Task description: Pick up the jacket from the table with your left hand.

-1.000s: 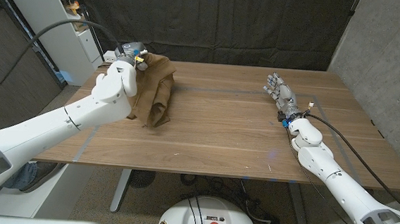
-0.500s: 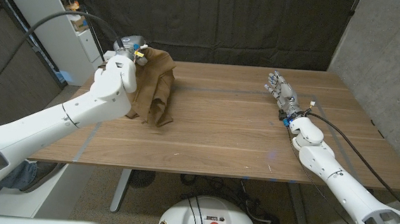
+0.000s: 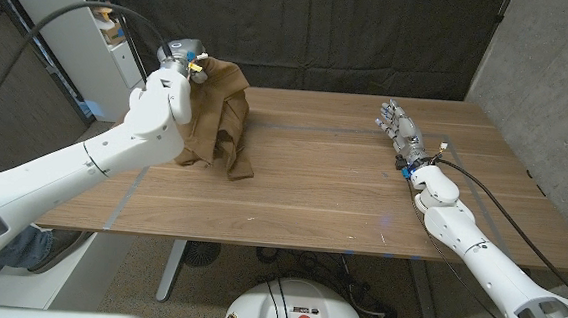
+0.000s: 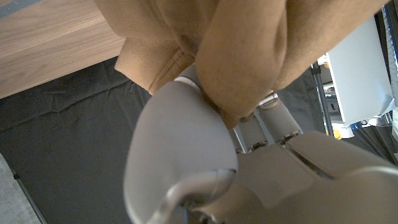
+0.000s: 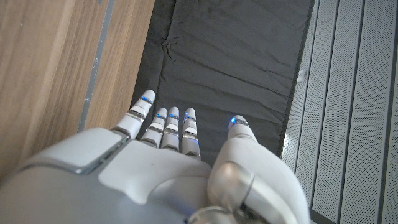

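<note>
both arms were covered in smooth, glossy white rounded shells, split by thin dark seams at the joints. a thick black cable was looped from the left arm's wrist out past the picture's edge, and a thinner black cable was run along the right forearm. the left hand (image 3: 182,64) was built of grey metal parts, with a small yellow tag on it. the right hand (image 3: 398,129) was made of pale grey segmented fingers (image 5: 168,121) marked with small blue lights, and a blue fitting was seen at its wrist.

Jacket (image 3: 222,115) at table (image 3: 312,191) left-rear, right hand (image 3: 398,129) right-rear
</note>
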`<state>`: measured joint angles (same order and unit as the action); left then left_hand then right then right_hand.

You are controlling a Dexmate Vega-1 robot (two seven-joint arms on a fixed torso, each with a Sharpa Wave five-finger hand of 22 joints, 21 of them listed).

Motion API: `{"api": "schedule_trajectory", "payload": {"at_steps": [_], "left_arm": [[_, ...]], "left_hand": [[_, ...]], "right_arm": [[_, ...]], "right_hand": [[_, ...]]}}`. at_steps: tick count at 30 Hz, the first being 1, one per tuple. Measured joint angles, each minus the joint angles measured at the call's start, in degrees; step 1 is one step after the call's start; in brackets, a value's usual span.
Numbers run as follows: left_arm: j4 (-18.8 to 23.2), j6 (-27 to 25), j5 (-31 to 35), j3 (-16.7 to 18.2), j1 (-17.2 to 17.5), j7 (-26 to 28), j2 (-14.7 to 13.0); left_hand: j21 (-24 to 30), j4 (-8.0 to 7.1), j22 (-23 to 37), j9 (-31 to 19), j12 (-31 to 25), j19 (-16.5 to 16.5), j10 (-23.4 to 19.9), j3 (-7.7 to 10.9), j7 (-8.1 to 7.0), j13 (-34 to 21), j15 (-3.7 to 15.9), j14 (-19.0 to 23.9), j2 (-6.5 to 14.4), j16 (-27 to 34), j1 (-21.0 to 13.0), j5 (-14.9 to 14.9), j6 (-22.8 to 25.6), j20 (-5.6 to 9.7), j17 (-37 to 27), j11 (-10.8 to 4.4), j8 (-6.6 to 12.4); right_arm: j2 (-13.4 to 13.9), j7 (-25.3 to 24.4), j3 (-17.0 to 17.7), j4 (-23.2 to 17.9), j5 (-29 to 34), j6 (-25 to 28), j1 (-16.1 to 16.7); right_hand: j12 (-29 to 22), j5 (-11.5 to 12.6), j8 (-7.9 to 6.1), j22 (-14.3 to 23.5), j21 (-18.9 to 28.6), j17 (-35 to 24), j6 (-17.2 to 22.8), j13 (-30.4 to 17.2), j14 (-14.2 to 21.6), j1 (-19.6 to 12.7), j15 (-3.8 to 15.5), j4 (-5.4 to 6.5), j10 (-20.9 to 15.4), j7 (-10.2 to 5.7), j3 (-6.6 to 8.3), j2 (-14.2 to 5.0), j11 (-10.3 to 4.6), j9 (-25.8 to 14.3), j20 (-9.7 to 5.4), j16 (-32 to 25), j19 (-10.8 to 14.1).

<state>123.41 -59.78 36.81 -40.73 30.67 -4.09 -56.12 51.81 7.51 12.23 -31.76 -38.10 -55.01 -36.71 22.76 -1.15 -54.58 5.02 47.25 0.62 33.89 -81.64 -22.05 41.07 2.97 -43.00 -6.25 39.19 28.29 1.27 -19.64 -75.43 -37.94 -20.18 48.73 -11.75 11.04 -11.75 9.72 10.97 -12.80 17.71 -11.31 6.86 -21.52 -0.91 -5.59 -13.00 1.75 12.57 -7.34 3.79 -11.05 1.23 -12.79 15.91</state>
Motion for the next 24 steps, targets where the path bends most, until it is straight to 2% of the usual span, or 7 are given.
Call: {"api": "schedule_trajectory", "payload": {"at_steps": [24], "left_arm": [[2.7, -1.2, 5.9, 0.7, -1.2, -4.4, -0.4]], "left_hand": [[2.7, 0.13, -0.4, -0.3, 1.0, 0.5, -1.0, 0.66, 0.01, -1.2, -0.44, 0.4, 0.0, 0.0, 0.0, -0.7, 0.4, 0.49, -1.2, 0.01, 0.24]], "right_arm": [[-0.3, -0.1, -0.1, -0.3, 0.1, -0.2, -0.2]], "right_hand": [[0.0, 0.0, 0.00, 0.0, 0.0, 0.0, 0.0, 0.0, 0.0, 0.0, 0.00, -0.24, 0.0, 0.00, -0.24, 0.00, 0.00, 0.0, 0.00, 0.0, 0.0]]}}
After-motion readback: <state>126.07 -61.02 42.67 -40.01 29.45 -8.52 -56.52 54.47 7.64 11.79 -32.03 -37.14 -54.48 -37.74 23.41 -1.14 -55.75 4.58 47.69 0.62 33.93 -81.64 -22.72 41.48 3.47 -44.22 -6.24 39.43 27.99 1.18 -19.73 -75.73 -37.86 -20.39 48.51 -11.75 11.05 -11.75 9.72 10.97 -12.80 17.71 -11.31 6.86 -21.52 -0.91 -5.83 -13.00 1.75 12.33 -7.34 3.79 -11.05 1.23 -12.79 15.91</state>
